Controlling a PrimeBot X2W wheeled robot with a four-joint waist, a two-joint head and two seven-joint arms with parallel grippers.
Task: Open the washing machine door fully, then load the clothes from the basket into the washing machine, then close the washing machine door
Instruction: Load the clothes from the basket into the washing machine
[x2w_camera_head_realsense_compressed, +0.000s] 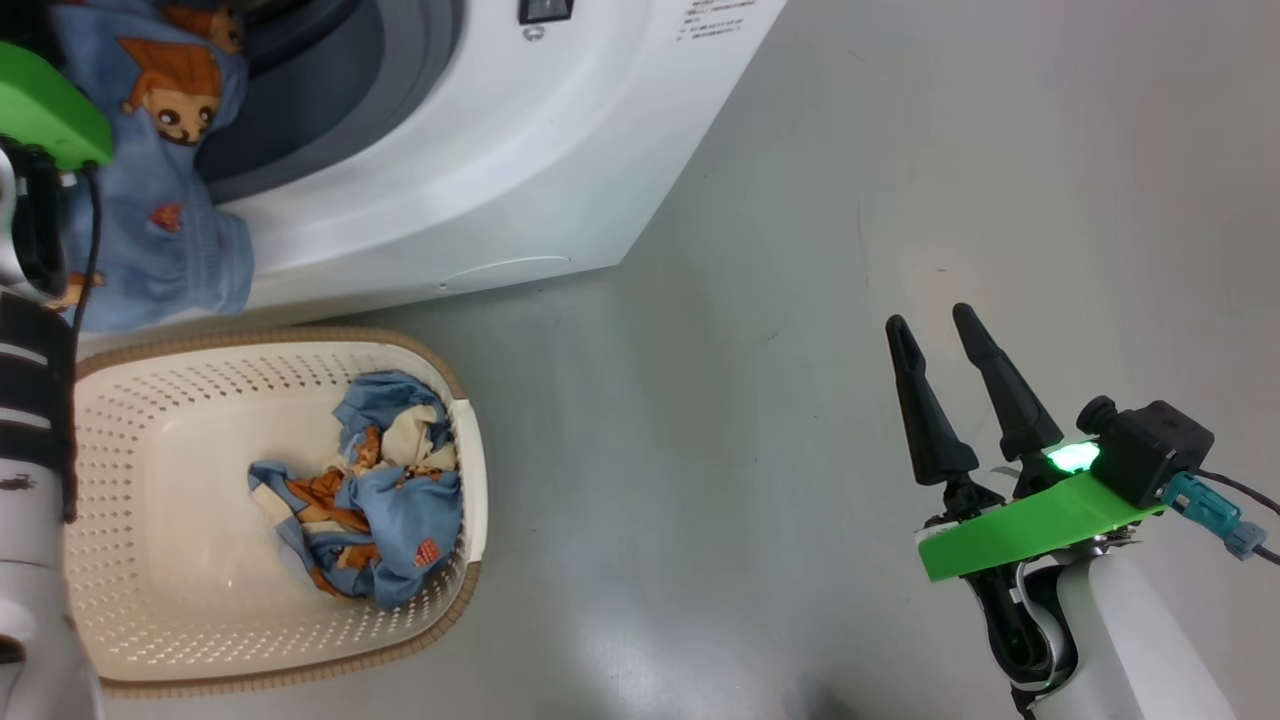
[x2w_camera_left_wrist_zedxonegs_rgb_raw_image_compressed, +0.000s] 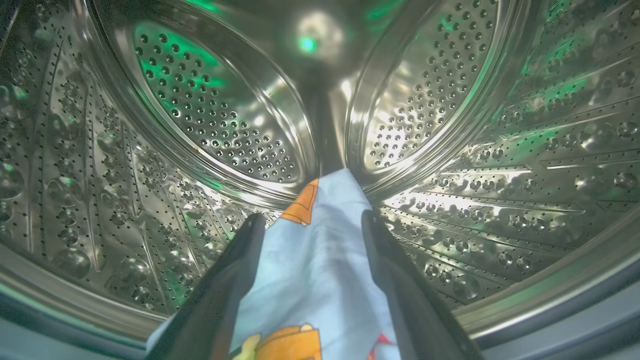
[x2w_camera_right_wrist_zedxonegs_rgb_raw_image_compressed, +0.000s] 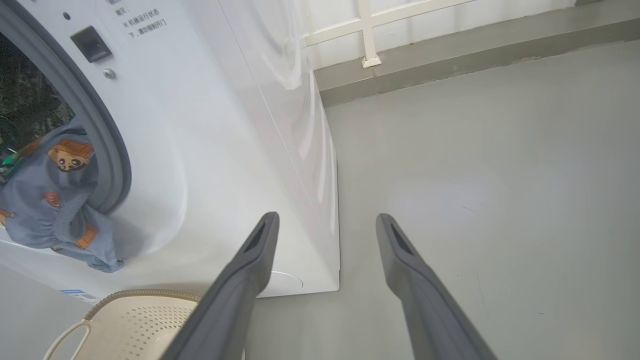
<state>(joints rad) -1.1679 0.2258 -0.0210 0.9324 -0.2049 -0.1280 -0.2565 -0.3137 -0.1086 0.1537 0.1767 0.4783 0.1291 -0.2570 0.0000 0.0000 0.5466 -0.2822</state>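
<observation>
left claw (x2w_camera_left_wrist_zedxonegs_rgb_raw_image_compressed: 312, 216) released inside drum (x2w_camera_left_wrist_zedxonegs_rgb_raw_image_compressed: 200, 100), blue garment (x2w_camera_left_wrist_zedxonegs_rgb_raw_image_compressed: 310, 260) lying between its jaws | garment trails out over washing machine (x2w_camera_head_realsense_compressed: 480, 180) mouth | other clothes (x2w_camera_head_realsense_compressed: 380, 500) in basket (x2w_camera_head_realsense_compressed: 150, 420) on floor (x2w_camera_head_realsense_compressed: 900, 150) | right claw (x2w_camera_head_realsense_compressed: 928, 314) released, above floor

The washing machine (x2w_camera_head_realsense_compressed: 480, 150) stands ahead on my left, the basket (x2w_camera_head_realsense_compressed: 472, 470) on the floor (x2w_camera_head_realsense_compressed: 750, 450) just before it. Clothes (x2w_camera_head_realsense_compressed: 380, 500) lie in the basket's right half. One garment (x2w_camera_head_realsense_compressed: 150, 230) drapes over the machine's opening — its top in the drum (x2w_camera_left_wrist_zedxonegs_rgb_raw_image_compressed: 200, 100), between the fingers of my left hand (x2w_camera_left_wrist_zedxonegs_rgb_raw_image_compressed: 312, 217). My right hand (x2w_camera_head_realsense_compressed: 930, 316) hangs well right of the basket.
</observation>
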